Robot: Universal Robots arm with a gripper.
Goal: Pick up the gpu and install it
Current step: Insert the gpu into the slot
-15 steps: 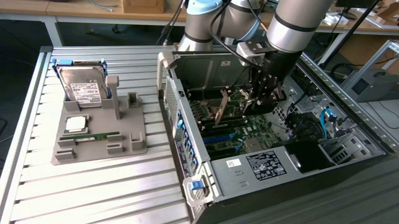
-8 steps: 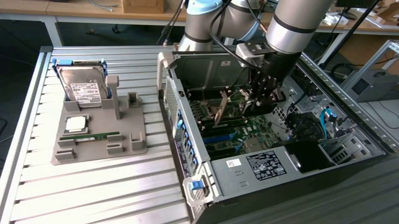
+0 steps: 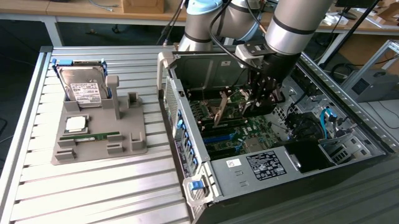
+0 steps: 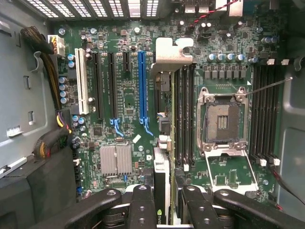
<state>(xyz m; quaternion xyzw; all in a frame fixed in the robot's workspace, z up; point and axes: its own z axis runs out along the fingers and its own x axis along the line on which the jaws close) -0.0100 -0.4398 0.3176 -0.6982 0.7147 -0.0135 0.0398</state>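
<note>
The gripper (image 4: 164, 204) is pinching the gpu (image 3: 219, 111) edge-on between its fingers (image 4: 143, 210), mid-frame in the exterior view, inside the case (image 3: 170, 95). It's looking offset from the blue slot (image 4: 141, 86) (parallax maybe), so pressing down is risking jamming it.

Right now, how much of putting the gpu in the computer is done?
Picking up looks done: the gripper grips the gpu edge-on inside the open computer case, over the motherboard. Left: the card is tilted and doesn't look seated, and the long blue slot is bare.
</note>
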